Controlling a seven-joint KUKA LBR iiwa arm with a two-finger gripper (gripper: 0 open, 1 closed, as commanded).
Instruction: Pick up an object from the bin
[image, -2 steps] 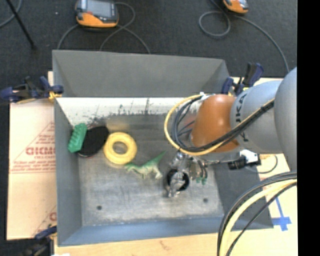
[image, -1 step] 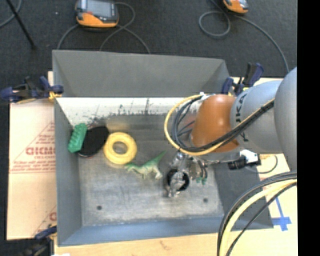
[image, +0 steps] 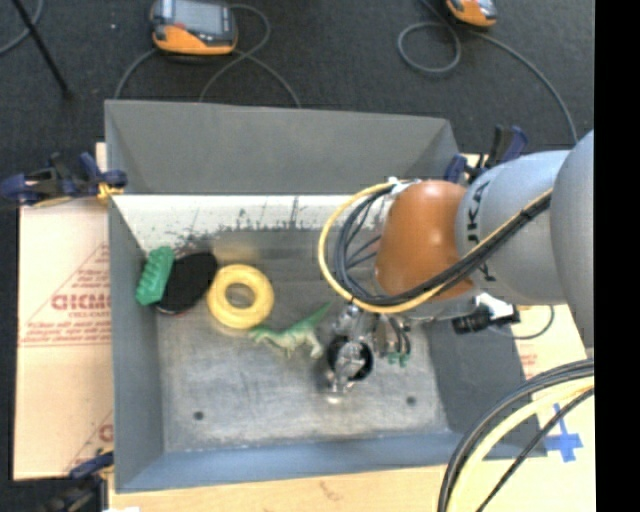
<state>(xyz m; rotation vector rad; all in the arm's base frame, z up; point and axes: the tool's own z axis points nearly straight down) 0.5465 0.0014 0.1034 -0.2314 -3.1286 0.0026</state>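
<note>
Presently, by item: one gripper (image: 343, 368), low over the floor of the bin (image: 220, 395), right of centre; open or closed, I cannot tell. One green toy dinosaur (image: 290, 337) lying just left of it. One yellow ring (image: 217, 298) further left. One black lump (image: 190, 280) touching a green ridged piece (image: 154, 276), near the left wall.

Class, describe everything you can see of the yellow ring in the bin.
The yellow ring is a thick, smooth doughnut shape with a round hole. It lies flat on the bin floor, left of centre, near the back wall. Its left edge meets a black object; a green toy figure lies close in front. The end effector is apart from it.
</note>
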